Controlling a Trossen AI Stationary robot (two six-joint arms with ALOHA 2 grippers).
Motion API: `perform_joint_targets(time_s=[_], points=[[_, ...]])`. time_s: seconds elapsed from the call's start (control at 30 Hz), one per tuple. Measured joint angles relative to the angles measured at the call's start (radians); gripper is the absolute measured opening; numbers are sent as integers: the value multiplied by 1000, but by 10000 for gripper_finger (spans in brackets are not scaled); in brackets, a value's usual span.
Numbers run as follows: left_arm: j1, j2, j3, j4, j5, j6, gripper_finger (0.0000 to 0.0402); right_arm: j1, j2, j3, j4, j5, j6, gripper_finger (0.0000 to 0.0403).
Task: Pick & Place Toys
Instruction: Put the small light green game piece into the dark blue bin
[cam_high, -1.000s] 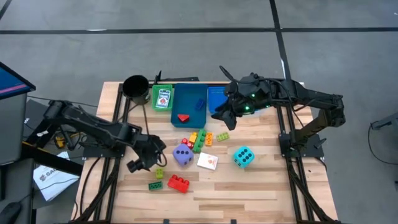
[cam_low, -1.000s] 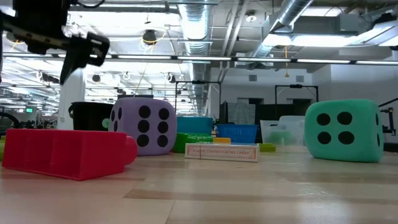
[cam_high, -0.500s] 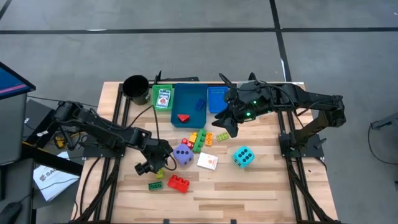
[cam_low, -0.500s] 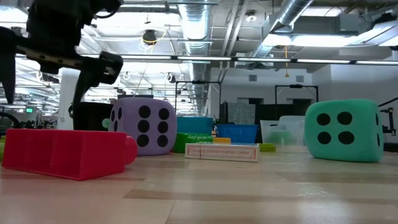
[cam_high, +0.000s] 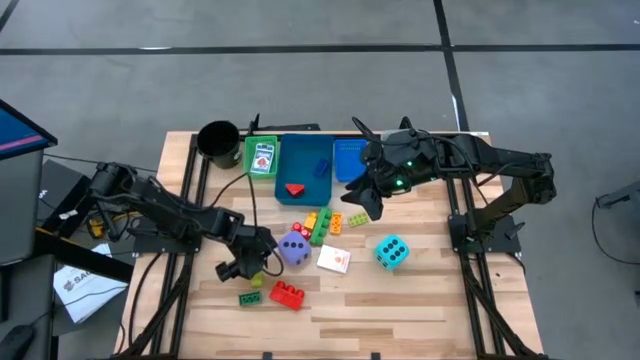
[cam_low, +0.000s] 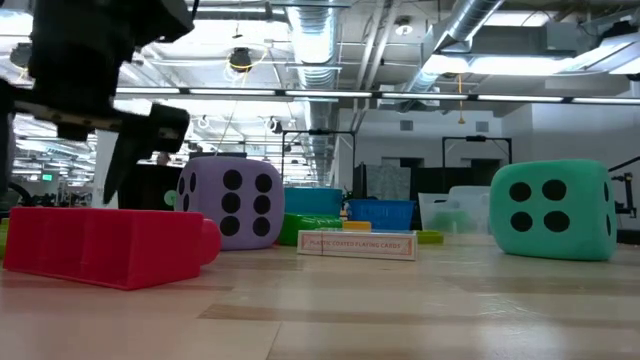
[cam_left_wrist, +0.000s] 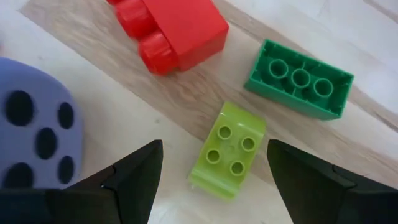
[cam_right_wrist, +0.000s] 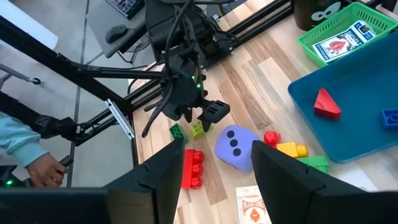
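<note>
Open left tool (cam_left_wrist: 211, 171): straddles small lime plastic brick (cam_left_wrist: 227, 149)
Close obstacles: green brick (cam_left_wrist: 300, 79), red brick (cam_left_wrist: 171, 26), purple dotted dice cube (cam_left_wrist: 34, 134)

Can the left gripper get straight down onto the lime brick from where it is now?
Probably yes. The left gripper is open directly over the lime brick, fingers either side. The green brick and purple dice lie apart from it, so nothing looks to block the descent.

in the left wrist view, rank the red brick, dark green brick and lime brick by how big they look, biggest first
1. red brick, though the frame edge crops it
2. dark green brick
3. lime brick

The lime brick lies nearest the open left gripper, yet looks smallest.
</note>
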Motion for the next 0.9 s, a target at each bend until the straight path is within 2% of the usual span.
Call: perform_joint_targets(time_s=[0.2, 0.53, 0.63, 0.9], points=[[0, -9, -47, 88, 10, -5, 282, 0, 0, 0, 0, 0, 0, 184], [0, -9, -91, 135, 35, 25, 281, 0, 0, 0, 0, 0, 0, 184], [0, -9, -102, 145, 43, 69, 271, 0, 0, 0, 0, 0, 0, 184], [0, -9, -155, 244, 68, 69, 230, 0, 0, 0, 0, 0, 0, 184]])
